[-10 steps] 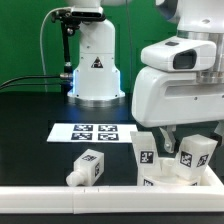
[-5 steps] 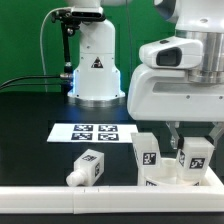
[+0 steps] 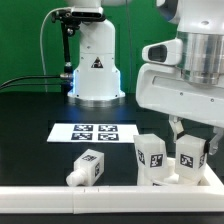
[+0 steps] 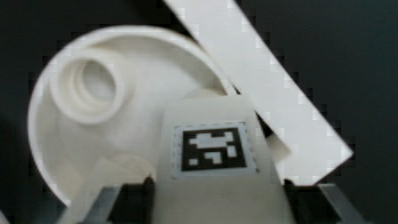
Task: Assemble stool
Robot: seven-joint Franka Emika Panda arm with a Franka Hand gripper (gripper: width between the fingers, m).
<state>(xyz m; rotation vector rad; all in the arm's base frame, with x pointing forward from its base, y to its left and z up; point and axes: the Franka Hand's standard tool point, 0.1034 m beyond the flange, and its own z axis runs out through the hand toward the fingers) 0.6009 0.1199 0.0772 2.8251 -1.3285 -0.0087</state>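
My gripper [image 4: 217, 196] is shut on a white stool leg [image 4: 214, 150] that bears a square tag; one finger [image 4: 334, 200] shows on each side of it. Behind the leg lies the round white seat [image 4: 98, 125] with a socket hole in it. In the exterior view the gripper [image 3: 186, 136] reaches down at the right onto this held leg [image 3: 191, 153]. A second leg [image 3: 150, 153] stands upright just to the exterior view's left of it. Both are over the seat [image 3: 168, 178]. A third leg [image 3: 88, 166] lies on its side on the black table.
The marker board [image 3: 90, 131] lies flat behind the lying leg. A white rail [image 3: 90, 200] runs along the front edge and shows as a white strip [image 4: 267, 80] in the wrist view. The white robot base [image 3: 95, 65] stands at the back with cables beside it.
The jaws have closed on the right-hand leg. The wrist body has turned in the exterior view, and the held leg has shifted slightly to that view's left.
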